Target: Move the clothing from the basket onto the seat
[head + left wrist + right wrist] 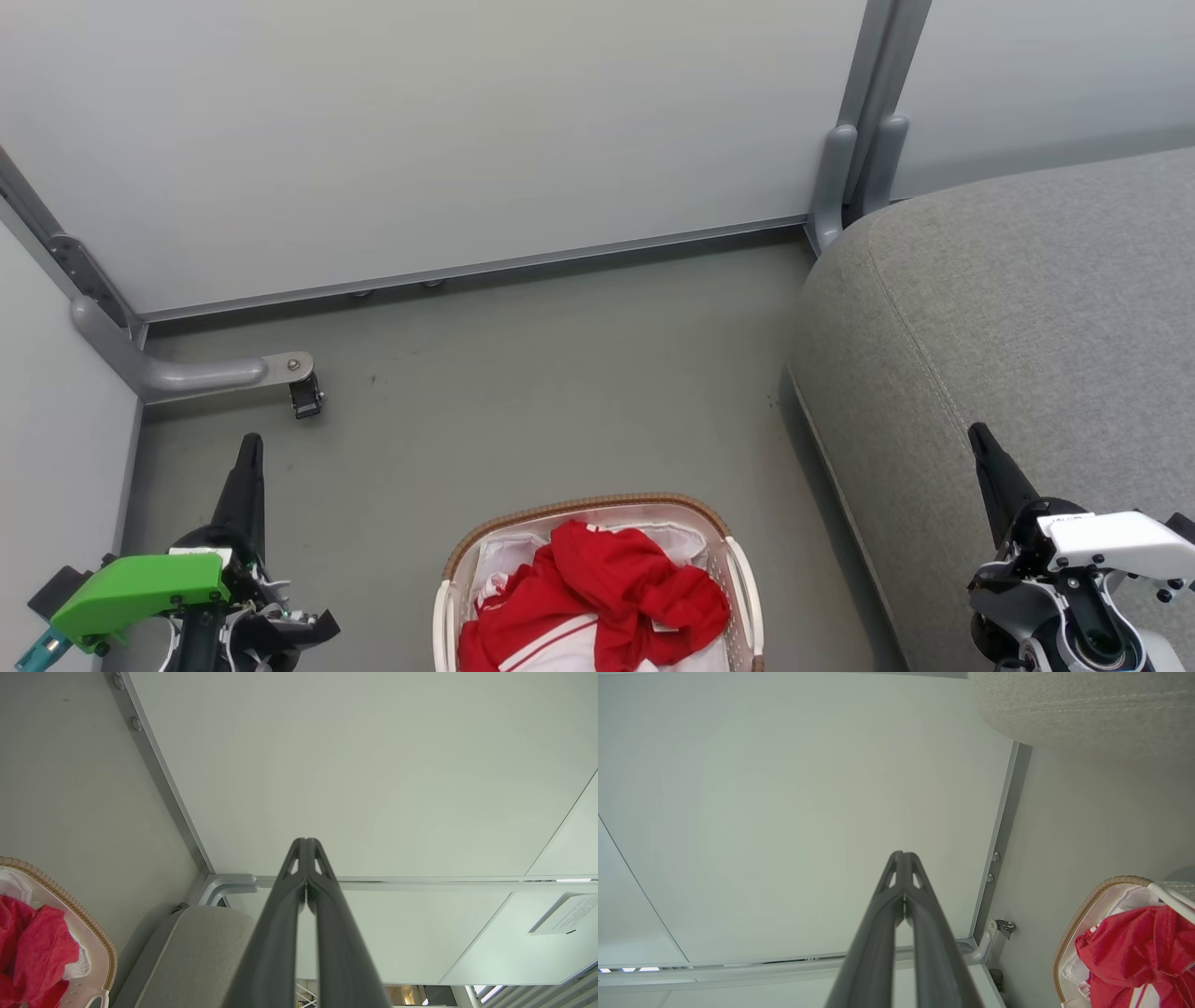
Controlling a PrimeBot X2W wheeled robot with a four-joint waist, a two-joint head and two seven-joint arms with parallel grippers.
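Both pairs of fingers are pressed together, empty: left end effector (249,453) over the floor (560,373), right end effector (982,446) above the edge of the seat (1027,308). The clothing (597,593) lies heaped in the basket (579,505) between them, about equally near each and closer to the robot than either tip, so reaching it likely means drawing back. The basket's near end is cut off, hiding the heap's long axis.
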